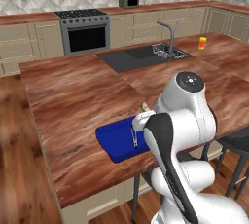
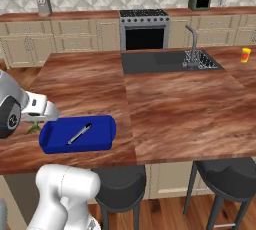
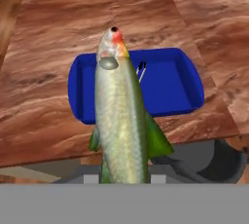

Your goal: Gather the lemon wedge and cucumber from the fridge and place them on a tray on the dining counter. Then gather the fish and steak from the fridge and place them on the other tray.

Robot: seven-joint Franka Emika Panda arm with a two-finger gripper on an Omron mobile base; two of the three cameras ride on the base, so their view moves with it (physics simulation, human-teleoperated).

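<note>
in the right base view, going left to right: the gripper (image 2: 37, 119) hangs at about nine o'clock of the blue tray (image 2: 102, 139), with a sliver of green fish (image 2: 34, 129) tucked under it; the tray sits near the front edge of the dining counter (image 2: 175, 109), holding a thin grey utensil (image 2: 80, 134); the sink (image 2: 165, 61) lies off at one o'clock. in the hand view the fish (image 3: 121, 121) runs lengthwise up the frame from between the finger tips, head toward twelve o'clock over the tray (image 3: 175, 86), so the jaws look clamped on its tail end, though the contact itself is hidden. judging by this, the fish is fetched but not yet set down. no steak lies in this tray, so it probably still has to be gathered. the other tray with lemon wedge and cucumber can't be checked from here.
</note>
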